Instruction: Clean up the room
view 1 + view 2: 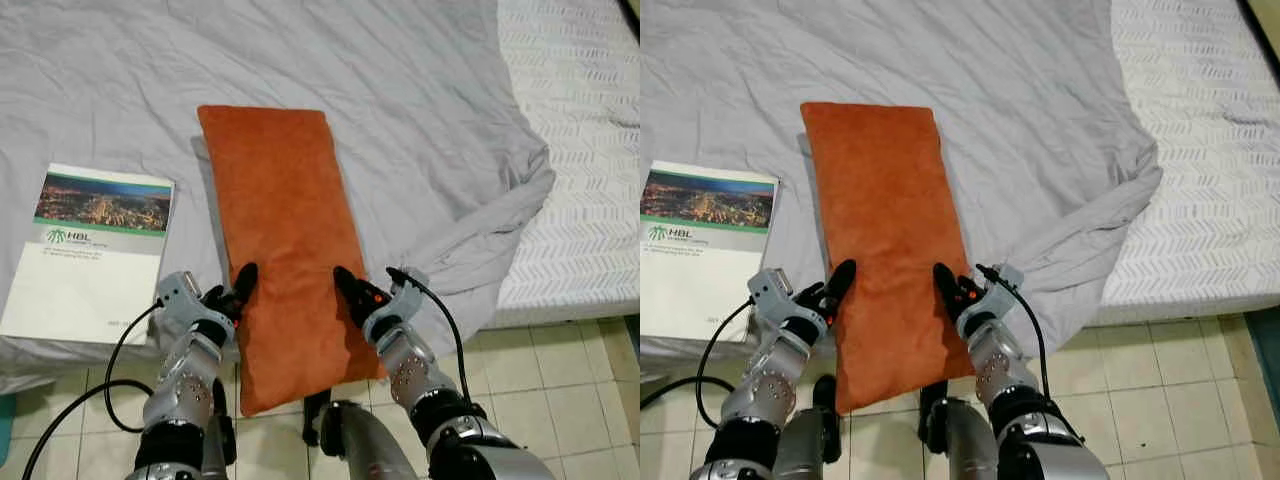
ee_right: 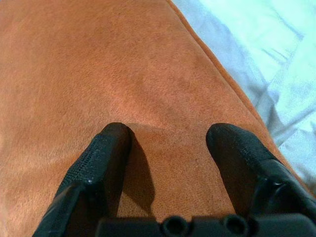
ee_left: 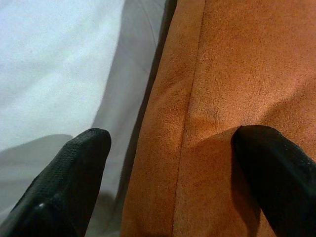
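Orange cushion (image 1: 283,240) lies lengthwise on the grey bedsheet (image 1: 420,120), near end overhanging the tiled floor (image 1: 560,390). Left gripper (image 3: 168,148) straddles its left edge, fingers spread; right gripper (image 2: 168,136) presses on top, fingers apart (neither clamps anything). A booklet (image 1: 90,250) lies just beside.

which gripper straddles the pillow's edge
The left gripper: one finger on the grey sheet, one on the orange pillow. The right gripper has both fingers on the pillow.
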Controlling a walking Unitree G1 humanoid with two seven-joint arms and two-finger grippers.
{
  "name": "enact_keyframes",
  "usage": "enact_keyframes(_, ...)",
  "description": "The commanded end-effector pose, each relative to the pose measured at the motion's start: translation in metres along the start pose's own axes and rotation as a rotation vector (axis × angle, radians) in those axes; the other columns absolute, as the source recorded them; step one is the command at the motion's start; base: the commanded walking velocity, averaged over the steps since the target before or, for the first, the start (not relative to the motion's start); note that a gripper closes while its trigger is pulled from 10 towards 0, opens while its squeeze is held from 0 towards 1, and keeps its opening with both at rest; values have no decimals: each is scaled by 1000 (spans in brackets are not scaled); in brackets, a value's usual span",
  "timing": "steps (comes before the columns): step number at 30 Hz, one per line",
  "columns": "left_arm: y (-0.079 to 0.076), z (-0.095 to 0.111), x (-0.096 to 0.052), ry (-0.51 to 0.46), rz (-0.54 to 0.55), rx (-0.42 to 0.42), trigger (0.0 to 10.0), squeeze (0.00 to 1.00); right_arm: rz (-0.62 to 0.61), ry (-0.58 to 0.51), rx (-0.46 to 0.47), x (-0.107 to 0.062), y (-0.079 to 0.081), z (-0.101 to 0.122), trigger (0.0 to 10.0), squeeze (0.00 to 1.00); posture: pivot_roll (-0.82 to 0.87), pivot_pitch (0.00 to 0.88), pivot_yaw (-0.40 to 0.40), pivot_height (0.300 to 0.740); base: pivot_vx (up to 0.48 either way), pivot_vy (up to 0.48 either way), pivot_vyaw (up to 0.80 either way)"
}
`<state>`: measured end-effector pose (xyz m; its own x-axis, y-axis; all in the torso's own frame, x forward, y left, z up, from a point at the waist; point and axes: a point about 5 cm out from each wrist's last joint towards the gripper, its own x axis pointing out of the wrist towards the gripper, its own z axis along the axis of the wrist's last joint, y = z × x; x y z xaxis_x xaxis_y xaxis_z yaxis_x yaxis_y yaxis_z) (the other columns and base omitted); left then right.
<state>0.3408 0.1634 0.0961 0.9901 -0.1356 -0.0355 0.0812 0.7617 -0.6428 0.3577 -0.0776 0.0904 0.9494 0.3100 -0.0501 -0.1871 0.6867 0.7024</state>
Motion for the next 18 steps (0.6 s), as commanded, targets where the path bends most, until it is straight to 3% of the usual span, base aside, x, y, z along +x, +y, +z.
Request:
enact_keyframes(1,-4,-24,-1,97,-21,-27,10000,0,-91,78,166,-8,-4,-34,10000,0,34,747,-193,740,0,0,0)
enact_keyframes(8,-16,-10,-4,58,-83,32,10000,0,-126,112,220,-14,-7,-48,10000,0,63,750,-169,740,0,0,0)
enact_keyframes(13,-22,21,-23,-44,-99,97,10000,0,-135,124,239,-15,-4,-55,10000,0,71,743,-162,740,0,0,0)
enact_keyframes(15,-32,38,-32,-91,-125,87,10000,0,-134,124,267,-15,-2,-56,10000,0,73,743,-163,740,0,0,0)
enact_keyframes(18,-39,38,-36,-93,-145,54,10000,0,-130,128,281,-14,0,-58,10000,0,79,745,-165,740,0,0,0)
